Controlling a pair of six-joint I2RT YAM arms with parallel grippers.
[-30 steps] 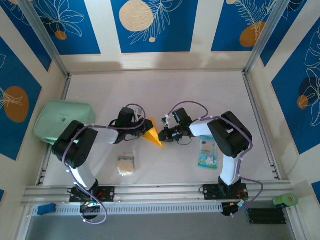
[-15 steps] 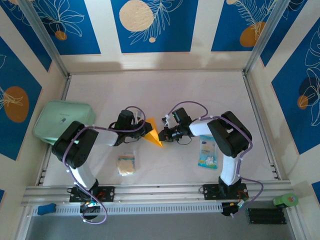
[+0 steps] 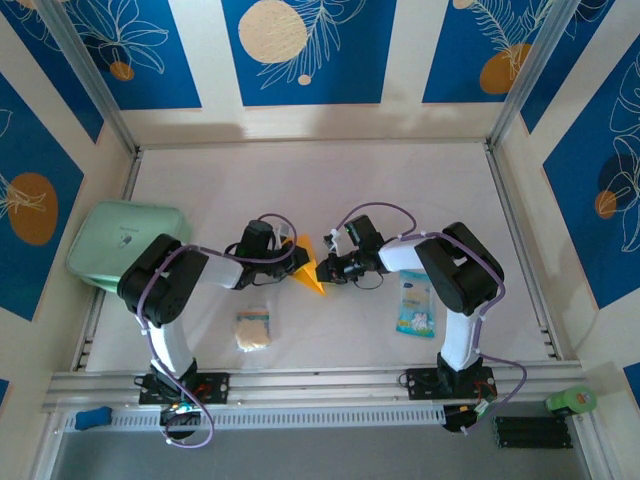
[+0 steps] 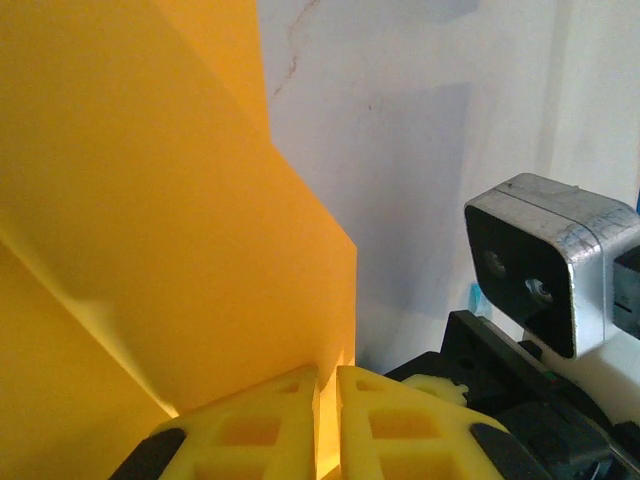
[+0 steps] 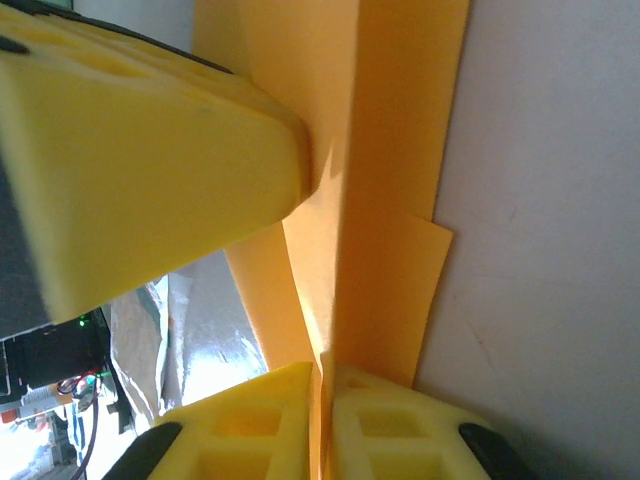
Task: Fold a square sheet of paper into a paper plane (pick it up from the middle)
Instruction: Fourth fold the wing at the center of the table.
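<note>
**Item 1, nearest row.** A beige spongy square (image 3: 253, 329) and a blue-white packet (image 3: 414, 304) were recorded lying flat on the table (image 3: 400, 190). They were well apart, one on either side of the working spot. Neither was touched, and both were judged to be set clear of the fold.

**Item 2, mid-table.** The sheet of paper (image 3: 311, 277), orange-yellow, was found already folded to a pointed wedge. It was held between the two arms at the middle of the table. Whether it was resting on the surface or lifted clear could not be told.

**Item 3.** The left gripper (image 4: 327, 400) was seen with its jaws pressed together on an edge of the sheet, below a creased layer. This grip was judged to serve as an anchor, so that the layers would not slip.

**Item 4.** The right gripper (image 5: 322, 400) was clamped on the sheet from the opposite side. Its jaws were closed along a fold, with a narrow flap beside it. One of the left fingers (image 5: 150, 150) was seen close above on the same paper. The facing grips were judged to be placed so that the crease could be drawn taut between them.

**Item 5, farther left.** A pale green case (image 3: 125, 240) was noted by the left wall, apart from the work.

**Item 6, progress.** The task was judged to be partway done, since a slim dart had not yet been formed
</note>
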